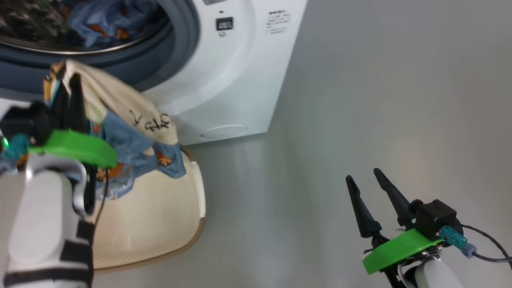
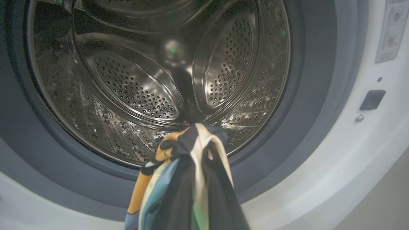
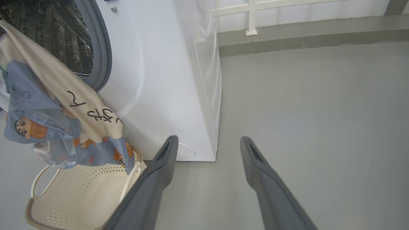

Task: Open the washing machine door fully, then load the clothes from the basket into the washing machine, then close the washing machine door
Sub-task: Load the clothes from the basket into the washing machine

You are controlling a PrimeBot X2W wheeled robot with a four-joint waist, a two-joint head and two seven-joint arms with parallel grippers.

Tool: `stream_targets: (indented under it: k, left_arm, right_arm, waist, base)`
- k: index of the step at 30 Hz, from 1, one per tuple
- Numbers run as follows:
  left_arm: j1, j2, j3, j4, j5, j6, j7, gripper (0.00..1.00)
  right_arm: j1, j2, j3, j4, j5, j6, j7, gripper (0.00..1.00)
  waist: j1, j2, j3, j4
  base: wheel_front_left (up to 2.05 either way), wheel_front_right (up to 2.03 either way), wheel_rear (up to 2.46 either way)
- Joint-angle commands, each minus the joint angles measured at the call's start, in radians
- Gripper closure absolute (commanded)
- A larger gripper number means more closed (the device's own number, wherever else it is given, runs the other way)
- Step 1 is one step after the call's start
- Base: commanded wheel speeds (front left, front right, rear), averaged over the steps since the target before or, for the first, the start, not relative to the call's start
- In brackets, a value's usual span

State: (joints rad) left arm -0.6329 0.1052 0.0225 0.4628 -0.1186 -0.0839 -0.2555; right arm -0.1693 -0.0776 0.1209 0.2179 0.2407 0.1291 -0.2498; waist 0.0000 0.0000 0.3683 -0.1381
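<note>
The floor (image 1: 380,100) is smooth, seamless pale grey with a soft sheen, evenly lit and showing a few faint brighter patches. In the right wrist view it runs back to a low grey kerb (image 3: 303,35) along the far edge. Above the kerb, white bars (image 3: 252,12) cross a white surface, possibly a window frame or railing, but the view cuts them short.

Head camera looked steeply down: washing machine (image 1: 240,80) far left, basket (image 1: 160,224) near left. Left wrist camera faced straight into the drum (image 2: 137,86), close up. Right wrist camera sat low, facing the machine's right front corner; shared basket and clothes (image 3: 48,80) with head.
</note>
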Motion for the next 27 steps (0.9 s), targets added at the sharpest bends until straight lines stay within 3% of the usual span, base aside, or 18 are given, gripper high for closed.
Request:
stream_targets:
  k: [1,13,27]
  left_arm:
    - [-0.057,0.044,0.022,0.006,0.013,0.0,-0.006,1.0]
    - [-0.346,0.113,0.006,0.228,0.022,0.0,0.048,1.0]
    - [-0.617,0.154,-0.04,0.438,0.047,0.013,0.189,1.0]
  right_arm:
    - [-0.019,0.003,0.028,-0.019,0.004,0.002,-0.012,0.0]
    - [-0.048,0.016,0.034,-0.025,0.018,0.002,-0.012,0.0]
    - [-0.08,0.026,0.038,-0.034,0.039,0.002,-0.012,0.0]
  waist:
    - [0.0,0.0,0.027,-0.029]
    - [0.0,0.0,0.119,-0.082]
    - [0.0,0.0,0.256,-0.119]
  base:
    - [0.0,0.0,0.0]
    - [0.0,0.0,0.0]
    - [0.0,0.0,0.0]
